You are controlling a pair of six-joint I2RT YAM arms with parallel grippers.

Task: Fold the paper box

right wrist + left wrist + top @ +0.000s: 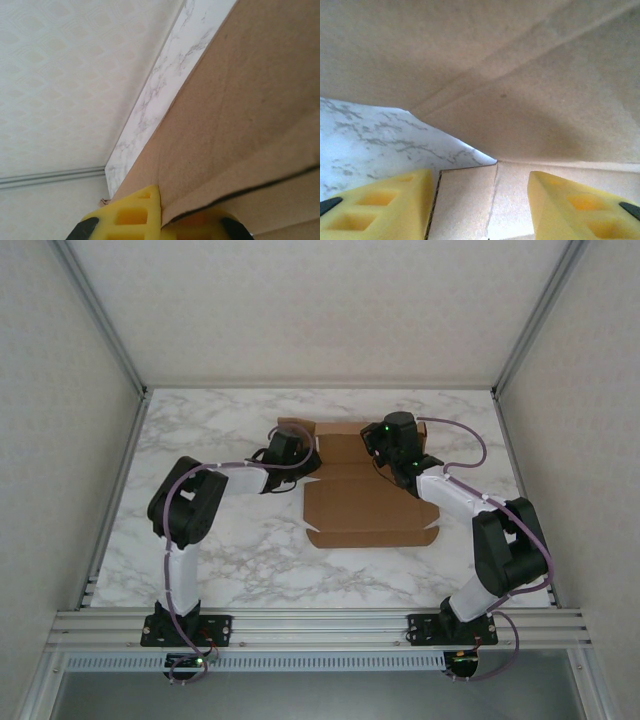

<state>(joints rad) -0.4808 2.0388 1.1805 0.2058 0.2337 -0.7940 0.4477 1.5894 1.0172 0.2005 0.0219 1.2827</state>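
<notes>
1. Top view: the paper box [365, 502] lies mid-frame on the marble table [230, 550]. Its near panels are flat and open, so folding looks to be at an early stage. The left gripper [290, 445] sits at the box's upper left corner and the right gripper [385, 440] at its upper right, over the far panels.

2. Left wrist view: the left gripper [480, 212] has its yellow fingers [385, 210] spread at the bottom corners, clamping nothing. A flat cardboard tab lies in the gap between them. A large panel of the paper box [530, 100] rises across the upper frame, and the table [365, 135] shows at the left.

3. Right wrist view: the right gripper [162, 217], at the bottom edge, is pinched closed on a thin edge of the paper box [235, 110]. That panel runs up the right of the frame. The table [165, 85] and a patterned wall [60, 75] lie behind.

4. Step in hand, as I judge it: raising a far panel along its crease while the left side is readied.

5. The next move likely calls for the left gripper to close on or press its flap, with the right keeping the panel square to the crease.
</notes>
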